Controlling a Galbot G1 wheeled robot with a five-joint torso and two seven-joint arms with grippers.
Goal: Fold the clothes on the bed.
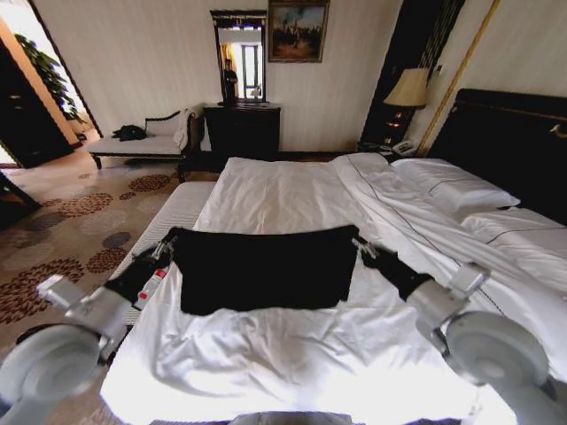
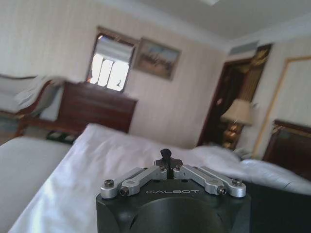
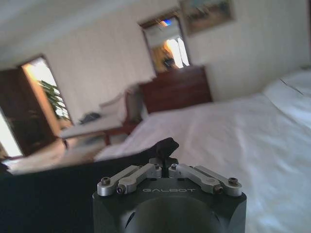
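The left gripper [image 1: 165, 248] sits at the left upper corner of the black T-shirt [image 1: 266, 270], its fingers drawn together on a pinch of the dark cloth; in the left wrist view the gripper [image 2: 166, 156] shows its tips closed on a small black tuft. The right gripper [image 1: 363, 249] does the same at the right upper corner, and in the right wrist view [image 3: 164, 148] its tips are pressed together around a fold of black fabric.

Between the two, the shirt's upper edge runs stretched above the bed [image 1: 292, 190], while the rest of the garment hangs down above the white duvet, its lower edge uneven. No lettering is visible on the side facing the robot.

Around it the duvet is wrinkled towards the robot and smoother farther on. Two pillows [image 1: 461, 190] lie to the right against the dark headboard [image 1: 509, 142], with a lamp [image 1: 408, 90] beyond them.

The left gripper is near the bed's left edge, where the patterned carpet [image 1: 75, 235] begins. Far off stand a bench [image 1: 142, 142] with a small dark bundle [image 1: 129, 133], a dark dresser [image 1: 243, 128] under a mirror [image 1: 239, 55], and a framed painting [image 1: 298, 30]. White bedding lies open ahead of both grippers.
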